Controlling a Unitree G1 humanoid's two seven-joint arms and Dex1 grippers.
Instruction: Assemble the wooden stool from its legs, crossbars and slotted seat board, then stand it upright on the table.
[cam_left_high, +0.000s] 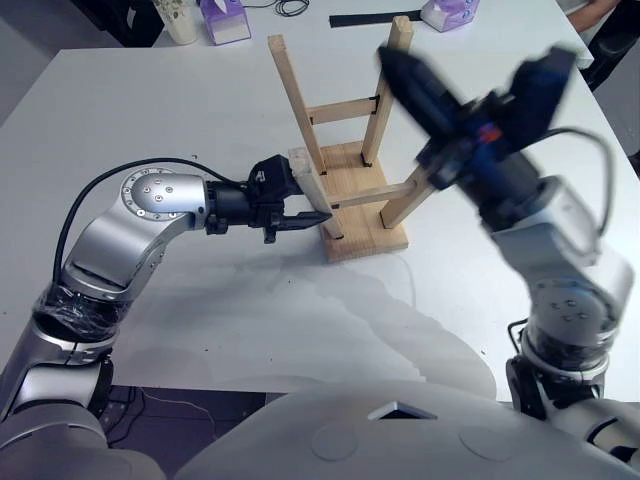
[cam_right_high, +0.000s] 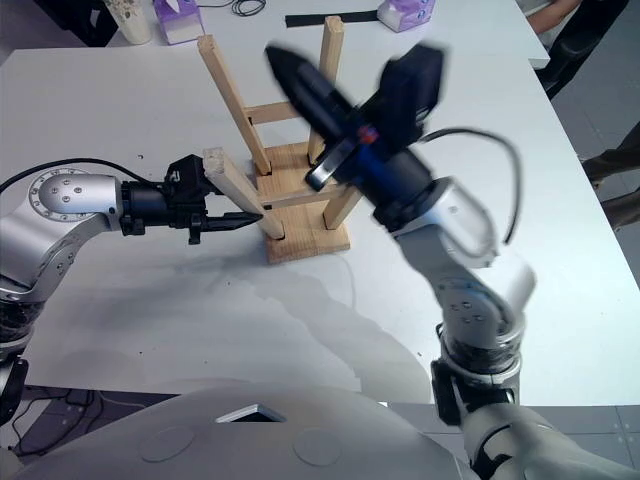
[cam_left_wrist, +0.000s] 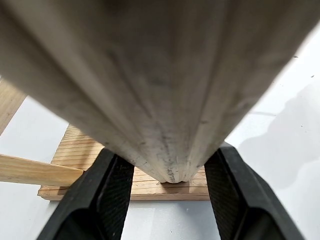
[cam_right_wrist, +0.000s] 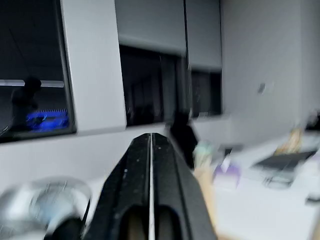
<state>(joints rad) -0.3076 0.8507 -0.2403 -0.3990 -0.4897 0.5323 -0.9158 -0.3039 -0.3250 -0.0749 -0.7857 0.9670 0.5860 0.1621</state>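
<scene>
The wooden stool lies upside down, its slotted seat board (cam_left_high: 368, 238) flat on the white table and its legs pointing up. Two far legs (cam_left_high: 296, 95) (cam_left_high: 386, 88) are joined by a crossbar (cam_left_high: 345, 110). Another crossbar (cam_left_high: 372, 196) runs to the near right leg (cam_left_high: 408, 203). My left gripper (cam_left_high: 312, 216) is shut on the near left leg (cam_left_high: 310, 183), well above the board; the left wrist view has that leg (cam_left_wrist: 150, 75) between the two black fingers (cam_left_wrist: 107, 195). My right gripper (cam_left_high: 392, 62) is raised high over the stool, shut, with nothing in it.
Two purple tissue boxes (cam_left_high: 225, 20) (cam_left_high: 448, 12), a white cup (cam_left_high: 182, 20), a black strip (cam_left_high: 365, 19) and a coiled cable (cam_left_high: 292, 8) lie along the table's far edge. Bare table surface spreads to the left of and in front of the stool.
</scene>
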